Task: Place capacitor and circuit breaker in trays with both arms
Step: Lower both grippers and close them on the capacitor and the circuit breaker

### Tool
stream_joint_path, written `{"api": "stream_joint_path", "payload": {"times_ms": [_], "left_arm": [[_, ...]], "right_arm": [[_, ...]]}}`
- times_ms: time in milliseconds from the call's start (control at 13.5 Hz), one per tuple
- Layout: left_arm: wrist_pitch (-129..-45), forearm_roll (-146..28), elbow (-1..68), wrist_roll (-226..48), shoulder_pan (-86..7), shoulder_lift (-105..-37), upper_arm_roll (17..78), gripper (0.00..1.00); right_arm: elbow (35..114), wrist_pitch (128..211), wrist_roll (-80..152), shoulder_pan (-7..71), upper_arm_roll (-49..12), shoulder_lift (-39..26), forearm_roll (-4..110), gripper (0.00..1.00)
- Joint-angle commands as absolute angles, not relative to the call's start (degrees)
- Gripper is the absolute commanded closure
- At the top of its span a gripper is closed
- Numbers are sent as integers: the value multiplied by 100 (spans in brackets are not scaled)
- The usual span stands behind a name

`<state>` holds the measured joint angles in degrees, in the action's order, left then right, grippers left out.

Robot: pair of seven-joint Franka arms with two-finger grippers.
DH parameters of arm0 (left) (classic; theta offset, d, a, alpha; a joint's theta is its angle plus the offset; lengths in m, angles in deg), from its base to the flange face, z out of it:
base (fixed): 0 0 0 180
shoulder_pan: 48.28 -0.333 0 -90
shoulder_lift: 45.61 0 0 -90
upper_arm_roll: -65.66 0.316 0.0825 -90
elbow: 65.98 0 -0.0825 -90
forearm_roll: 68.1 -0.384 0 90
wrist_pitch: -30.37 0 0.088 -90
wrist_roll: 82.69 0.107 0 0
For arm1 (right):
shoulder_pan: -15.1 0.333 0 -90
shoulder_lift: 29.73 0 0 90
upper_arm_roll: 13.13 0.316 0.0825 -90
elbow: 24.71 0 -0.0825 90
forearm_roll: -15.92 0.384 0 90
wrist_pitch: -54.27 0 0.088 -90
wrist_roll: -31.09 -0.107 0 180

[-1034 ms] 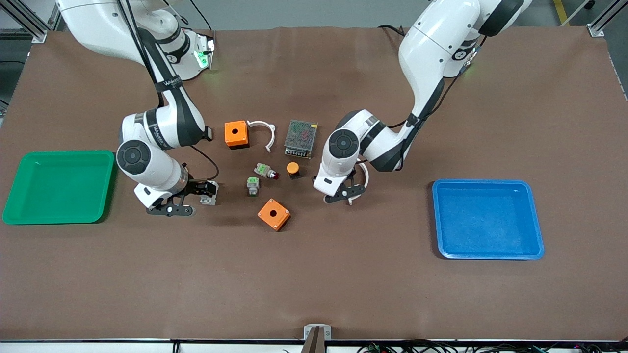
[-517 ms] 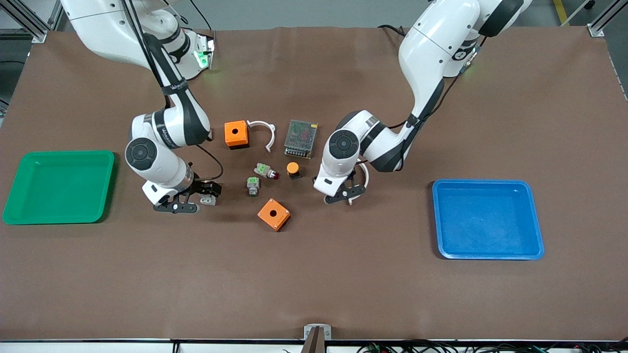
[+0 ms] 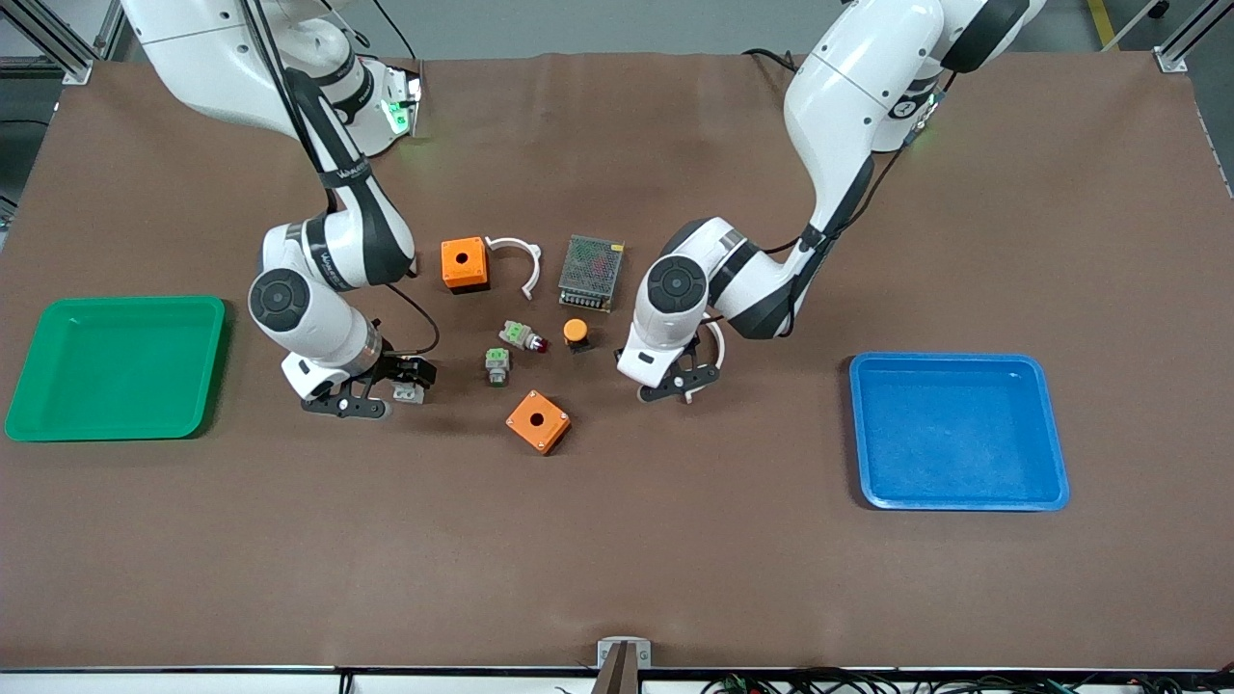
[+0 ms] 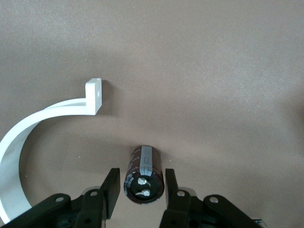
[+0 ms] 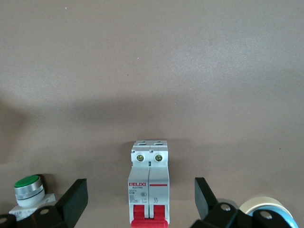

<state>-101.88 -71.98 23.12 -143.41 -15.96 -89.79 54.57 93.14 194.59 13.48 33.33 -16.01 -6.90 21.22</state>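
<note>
The capacitor (image 4: pixel 144 175), a small dark cylinder with two metal leads on its end, lies on the mat between the fingers of my left gripper (image 4: pixel 141 172). The fingers (image 4: pixel 113 190) stand just off its sides with thin gaps, so the gripper is open. In the front view this gripper (image 3: pixel 680 384) sits low on the mat near the middle and hides the capacitor. The circuit breaker (image 5: pixel 148 180) (image 3: pixel 413 392), light grey with red levers, lies between the wide-open fingers of my right gripper (image 5: pixel 141 183) (image 3: pixel 371 390), untouched.
A green tray (image 3: pixel 116 366) lies at the right arm's end and a blue tray (image 3: pixel 954 434) at the left arm's end. Between the grippers are two orange boxes (image 3: pixel 465 263) (image 3: pixel 538 421), green-topped parts (image 3: pixel 497 364), an orange-capped button (image 3: pixel 576 333), a mesh-topped box (image 3: pixel 591 272) and white curved clips (image 3: pixel 525 265) (image 4: pixel 28 128).
My right gripper has slid a little toward the middle of the table, coming around the circuit breaker. The left arm has stayed in place over the capacitor.
</note>
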Motion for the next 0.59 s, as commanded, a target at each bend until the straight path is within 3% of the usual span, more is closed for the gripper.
{"api": "stream_joint_path", "payload": {"times_ms": [0, 295, 517], "left_arm": [[-10217, -7328, 2235, -14342, -1612, -9026, 5459, 57], [-10217, -7328, 2235, -14342, -1620, -9034, 5467, 63], [-10217, -7328, 2235, -14229, -1638, -8973, 5467, 91]], "right_arm": [[9403, 19586, 1281, 3382, -1620, -696, 2199, 1], [9420, 19516, 1289, 3391, -1620, -714, 2190, 1], [9622, 19682, 1289, 3417, -1620, -740, 2190, 1]]}}
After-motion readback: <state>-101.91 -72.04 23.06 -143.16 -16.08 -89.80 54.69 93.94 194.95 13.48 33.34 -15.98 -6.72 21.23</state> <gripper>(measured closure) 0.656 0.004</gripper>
